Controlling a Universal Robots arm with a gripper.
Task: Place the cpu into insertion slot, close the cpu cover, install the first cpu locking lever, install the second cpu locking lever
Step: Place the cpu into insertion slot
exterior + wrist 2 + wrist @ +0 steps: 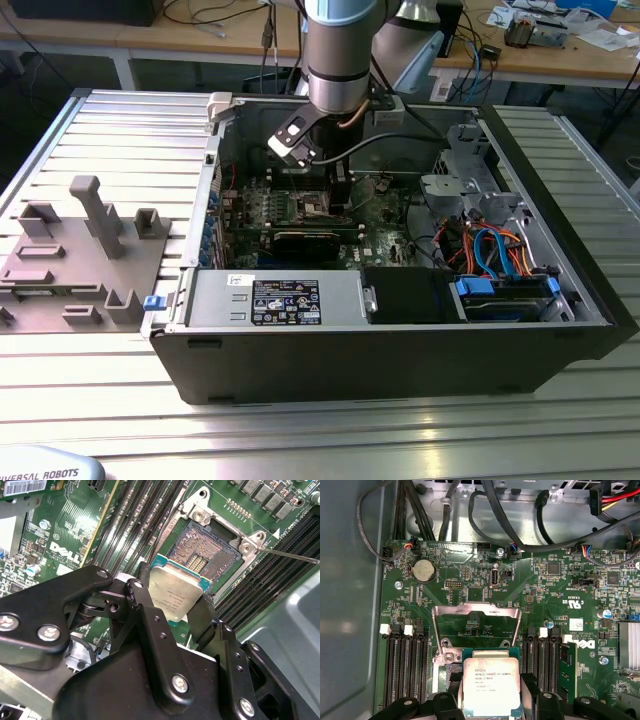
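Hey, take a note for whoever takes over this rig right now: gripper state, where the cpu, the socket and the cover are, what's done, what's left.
Gripper: jaws shut on the cpu.
Cpu: held at a tilt, overlapping one edge of the insertion slot; not seated. The slot's contact field is bare.
Cpu cover: swung up, open.
Done: cpu grasped and brought to the slot.
Left: seating the cpu, closing the cover, both locking levers.
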